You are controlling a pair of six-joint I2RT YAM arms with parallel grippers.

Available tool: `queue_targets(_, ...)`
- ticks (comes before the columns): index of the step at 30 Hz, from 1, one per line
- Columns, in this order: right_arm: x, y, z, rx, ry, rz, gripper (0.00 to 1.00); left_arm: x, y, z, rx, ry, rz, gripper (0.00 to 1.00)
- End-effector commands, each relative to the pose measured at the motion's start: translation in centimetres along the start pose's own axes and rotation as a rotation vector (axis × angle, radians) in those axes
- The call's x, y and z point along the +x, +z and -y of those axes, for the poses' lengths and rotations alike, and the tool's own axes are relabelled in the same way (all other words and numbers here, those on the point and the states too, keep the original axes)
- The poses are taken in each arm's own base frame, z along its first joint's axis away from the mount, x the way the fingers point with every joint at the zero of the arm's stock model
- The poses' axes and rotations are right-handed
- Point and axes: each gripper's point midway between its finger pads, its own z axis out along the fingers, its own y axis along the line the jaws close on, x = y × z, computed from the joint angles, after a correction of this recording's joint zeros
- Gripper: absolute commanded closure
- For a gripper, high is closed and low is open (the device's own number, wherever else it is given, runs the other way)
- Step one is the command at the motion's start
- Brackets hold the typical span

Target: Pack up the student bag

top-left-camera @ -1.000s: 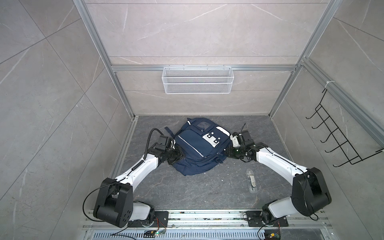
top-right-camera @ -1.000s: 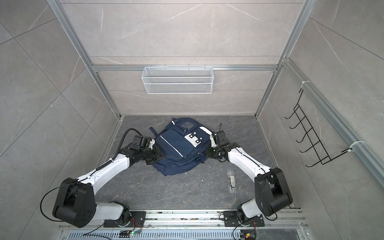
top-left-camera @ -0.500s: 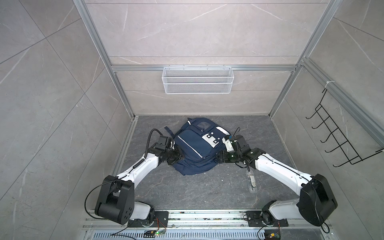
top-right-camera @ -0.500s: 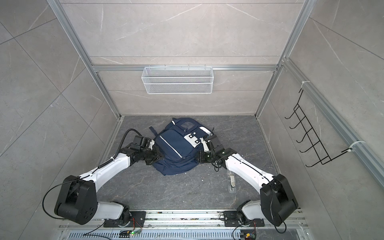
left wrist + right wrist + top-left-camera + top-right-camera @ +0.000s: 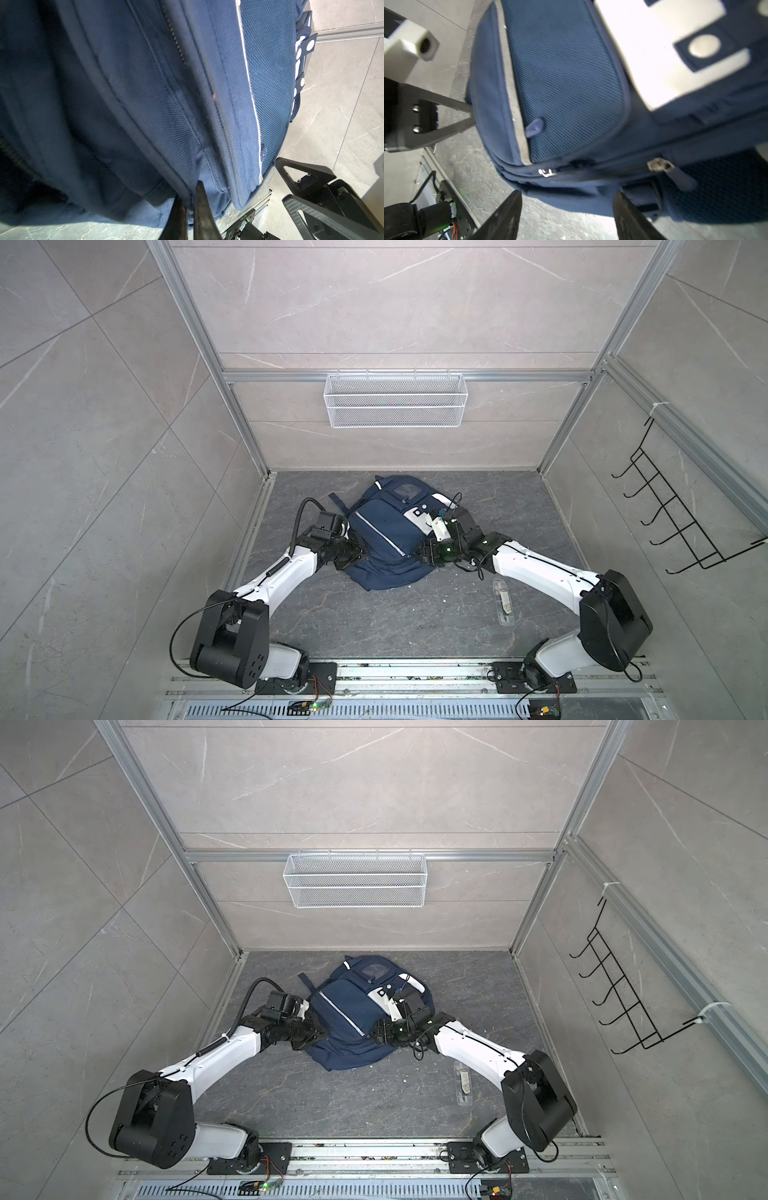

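The left pincer (image 5: 190,198) is clenched on a piped seam ridge of the large navy-blue fabric backpack (image 5: 384,531), on the flank lying below the left half of the white wire-mesh basket (image 5: 395,406). The backpack is laid front-up on the dark grey marbled worktop (image 5: 374,626), under and forward of the basket. Its cloth is judged soft and slumping. It bulges, so some load is assumed inside, but the weight cannot be told. A pinch of loose cloth is expected to stretch or slip. Seams, piping, straps or the metal zip pull (image 5: 660,166) are judged the surer holds. The right pincer (image 5: 566,194) is released, jaws apart and empty, and set at the zipped edge right of the basket's middle.
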Motion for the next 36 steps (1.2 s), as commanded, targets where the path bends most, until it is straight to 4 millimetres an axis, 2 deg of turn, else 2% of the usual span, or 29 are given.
queue_targets(1,-1.0,0.8,-1.3,-0.045,0.003,0.000,0.28,-0.5,-0.2,-0.2,-0.016,0.031,0.020,1.00)
queue_targets(12,-1.0,3.6,-1.2,-0.060,0.001,-0.043,0.28,-0.2,-0.5,-0.2,-0.013,0.031,0.019,1.00)
queue_targets(16,0.4,3.9,-2.6,-0.112,-0.021,-0.077,0.29,0.0,-0.4,-0.5,-0.013,0.027,0.017,1.00)
queue_targets(21,2.0,1.9,-4.5,-0.152,-0.048,-0.084,0.29,0.0,-0.5,-0.6,-0.019,0.030,0.021,1.00)
queue_targets(28,5.0,-2.9,-7.7,-0.267,-0.114,-0.126,0.30,-0.5,-0.4,-0.3,-0.022,0.035,0.027,1.00)
queue_targets(29,5.2,-3.2,-7.6,-0.265,-0.117,-0.126,0.30,-0.5,-0.4,-0.3,-0.021,0.037,0.027,1.00)
queue_targets(32,5.1,-3.3,-5.3,-0.137,-0.113,-0.096,0.31,-0.7,-0.1,-0.2,-0.016,0.029,0.027,1.00)
queue_targets(34,4.8,-2.7,-3.3,-0.023,-0.100,-0.086,0.33,-0.8,0.1,0.0,-0.010,0.023,0.026,1.00)
queue_targets(36,4.7,-1.8,-2.3,0.042,-0.103,-0.083,0.35,-0.8,0.2,0.2,-0.007,0.026,0.023,1.00)
